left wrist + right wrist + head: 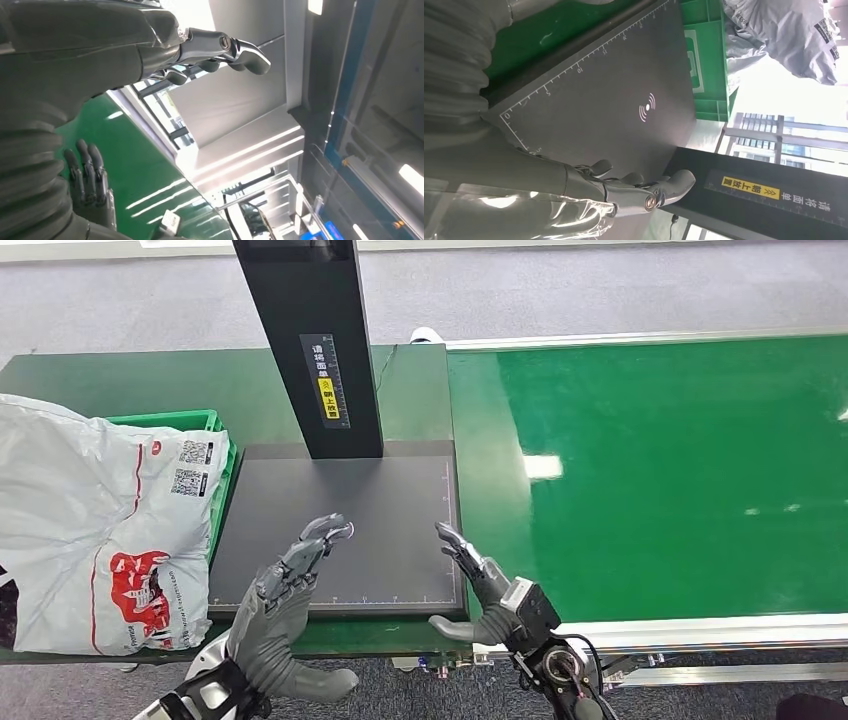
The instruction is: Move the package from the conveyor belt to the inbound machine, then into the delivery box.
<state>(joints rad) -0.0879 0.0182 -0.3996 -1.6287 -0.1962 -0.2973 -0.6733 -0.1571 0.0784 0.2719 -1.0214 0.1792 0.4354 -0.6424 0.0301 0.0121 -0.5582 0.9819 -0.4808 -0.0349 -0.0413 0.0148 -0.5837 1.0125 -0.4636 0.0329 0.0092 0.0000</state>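
A big white plastic package [90, 520] with red print and QR labels lies in the green delivery box [190, 422] at the left, spilling over its rim; the right wrist view shows the package [789, 35] and the box [706, 60] too. The dark scanning plate [340, 530] of the inbound machine is bare, and its black column [310, 340] rises behind it. My left hand [285, 585] hovers open over the plate's near left part. Over the plate's near right corner my right hand [480, 580] is open too, fingers straight. The green conveyor belt [660, 470] carries nothing.
The belt's metal rail [680, 630] runs along the near edge at the right. Grey floor [600, 290] lies beyond the table. A black cable [385, 358] hangs beside the column.
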